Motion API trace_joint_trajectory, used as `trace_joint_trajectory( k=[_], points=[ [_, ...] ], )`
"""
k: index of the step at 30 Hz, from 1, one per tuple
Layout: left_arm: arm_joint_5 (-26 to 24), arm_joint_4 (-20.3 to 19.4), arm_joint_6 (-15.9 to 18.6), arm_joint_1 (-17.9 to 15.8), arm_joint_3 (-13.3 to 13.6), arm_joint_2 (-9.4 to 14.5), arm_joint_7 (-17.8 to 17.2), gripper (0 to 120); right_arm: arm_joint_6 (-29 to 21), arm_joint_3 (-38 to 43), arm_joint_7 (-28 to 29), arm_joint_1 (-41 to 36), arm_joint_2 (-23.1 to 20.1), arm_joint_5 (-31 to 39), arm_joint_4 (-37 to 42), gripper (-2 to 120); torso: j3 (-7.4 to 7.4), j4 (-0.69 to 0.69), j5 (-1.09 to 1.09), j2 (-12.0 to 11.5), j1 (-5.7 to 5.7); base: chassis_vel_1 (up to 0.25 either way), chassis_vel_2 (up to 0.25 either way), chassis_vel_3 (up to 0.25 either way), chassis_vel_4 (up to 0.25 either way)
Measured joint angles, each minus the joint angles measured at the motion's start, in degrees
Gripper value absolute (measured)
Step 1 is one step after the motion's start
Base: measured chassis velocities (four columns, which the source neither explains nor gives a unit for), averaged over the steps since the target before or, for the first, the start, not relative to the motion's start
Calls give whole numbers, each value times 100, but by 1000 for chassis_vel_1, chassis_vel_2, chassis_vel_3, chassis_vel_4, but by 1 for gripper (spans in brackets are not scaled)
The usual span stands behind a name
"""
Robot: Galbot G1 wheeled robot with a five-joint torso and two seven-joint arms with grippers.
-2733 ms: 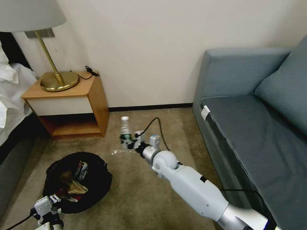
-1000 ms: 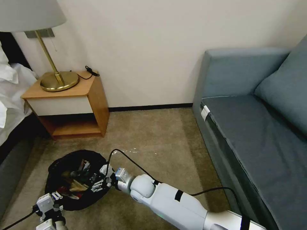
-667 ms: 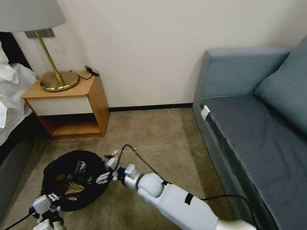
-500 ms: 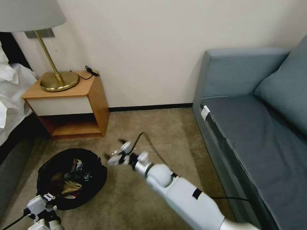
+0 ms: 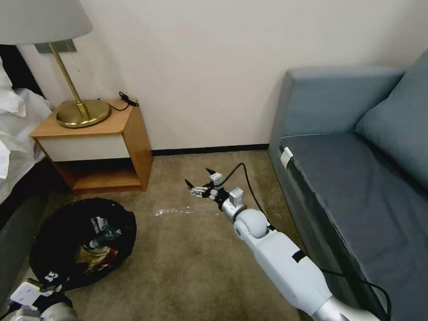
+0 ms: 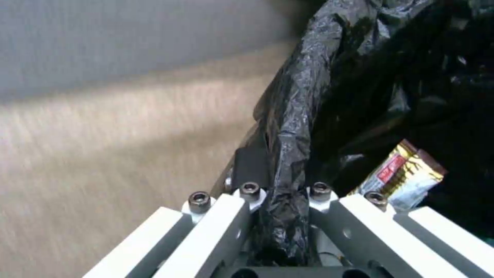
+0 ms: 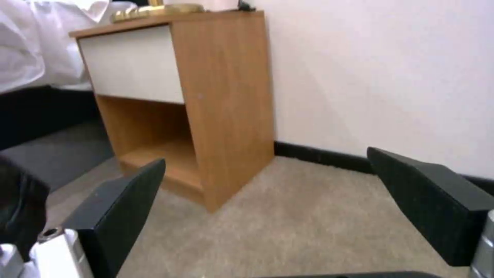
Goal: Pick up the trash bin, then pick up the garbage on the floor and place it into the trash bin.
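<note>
Lower left of the head view: left gripper [image 5: 33, 296] pinching the black liner at the rim of the trash bin [image 5: 58, 223]. Inside lie the garbage pieces: bottle [image 5: 103, 236], red-and-white packet [image 5: 96, 224], gold wrapper [image 6: 406, 175] (tan paper not distinguishable). Centre: right gripper [image 5: 199, 178], fingers spread and empty, above the carpet [image 5: 187, 263]. Collection appears incomplete: a clear plastic scrap still lies on the carpet.

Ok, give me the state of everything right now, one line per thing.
Bin: on the carpet, bag over its rim, litter inside.
Bottle: lying in the bin.
Gold wrapper: in the bin, by the rim.
Left gripper: shut on the bin's bagged rim.
Right gripper: open, empty, held above the carpet near the nightstand.
Lamp: upright on the nightstand.
</note>
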Motion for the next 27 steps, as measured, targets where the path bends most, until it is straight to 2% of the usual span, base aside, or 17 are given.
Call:
trace_joint_trajectory(
  k=[1, 2, 6, 9, 19, 22, 23, 25, 27],
  points=[
    [-167, -13, 82, -12, -18, 0, -19, 3, 5, 1, -5, -14, -1, -13, 2, 100, 0, 0, 0, 0, 0, 0, 0, 0, 0],
    [-549, -45, 303, -37, -58, 0, -55, 3, 21, 6, -12, -30, 0, -38, 4, 100, 0, 1, 1, 0, 0, 0, 0, 0, 0],
    [-1012, -52, 555, -95, -84, 0, -126, 3, 32, -2, -22, -20, 19, -68, -3, 100, 0, 0, -2, 0, 0, 0, 0, 0, 0],
    [-1221, 146, 639, -251, -119, 0, -237, 3, 24, -21, -28, 72, 91, -90, -16, 100, 0, 2, 0, 0, 0, 0, 0, 0, 0],
    [-1165, 414, 709, -452, -106, 0, -396, 3, 8, -5, -41, 116, 111, -99, -62, 100, 0, 1, -1, 0, 0, 0, 0, 0, 0],
    [-1086, 416, 720, -479, -94, 0, -383, 18, 8, 6, -42, 112, 135, -105, -75, 100, 0, 0, 1, 0, 0, 0, 0, 0, 0],
    [-1086, 416, 720, -479, -94, 0, -383, 18, 8, 6, -42, 112, 135, -105, -75, 100, 0, 0, 1, 0, 0, 0, 0, 0, 0],
    [-790, 399, 686, -480, -76, 0, -295, 29, 3, 7, -42, 89, 157, -121, -67, 100, 0, 1, 0, 0, 0, 0, 0, 0, 0],
    [-669, 377, 653, -474, -69, 0, -257, 32, 10, 13, -42, 72, 163, -121, -58, 100, 0, 1, 0, 0, 0, 0, 0, 0, 0]
  ],
)
